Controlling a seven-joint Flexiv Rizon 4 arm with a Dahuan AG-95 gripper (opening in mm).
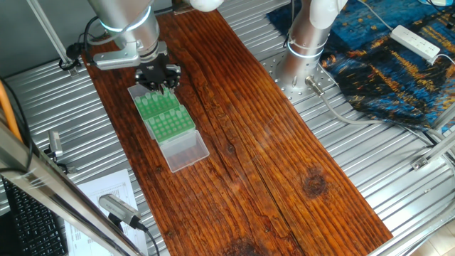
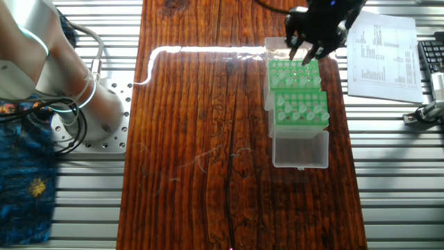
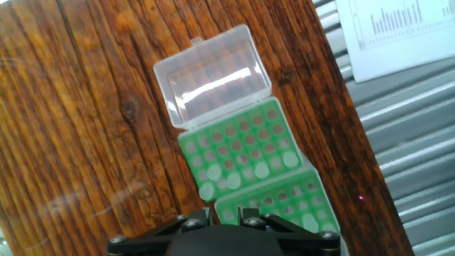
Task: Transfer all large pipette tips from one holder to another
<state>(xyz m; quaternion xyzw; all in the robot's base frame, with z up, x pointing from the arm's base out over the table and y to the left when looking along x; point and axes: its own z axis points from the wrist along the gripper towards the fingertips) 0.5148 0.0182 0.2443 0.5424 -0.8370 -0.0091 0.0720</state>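
Two green racks lie end to end on the wooden board. The rack next to the clear lid (image 3: pixel 238 146) holds large pipette tips (image 3: pixel 261 169), seen as whitish round tops along its near rows. It also shows in the other fixed view (image 2: pixel 302 107). The second rack (image 3: pixel 284 203) (image 2: pixel 295 73) has mostly bare holes. My gripper (image 3: pixel 225 213) (image 2: pixel 311 48) (image 1: pixel 161 80) hovers high over the second rack's outer end. Its jaws stand a narrow gap apart. The fingertips are in view, and I see no tip between them.
A clear plastic lid (image 3: pixel 213 75) (image 2: pixel 300 149) lies hinged open past the first rack. A printed sheet (image 2: pixel 381 48) lies on the metal table beside the board. A second arm's base (image 2: pixel 90 111) and a blue cloth (image 2: pixel 21 173) are on the opposite side.
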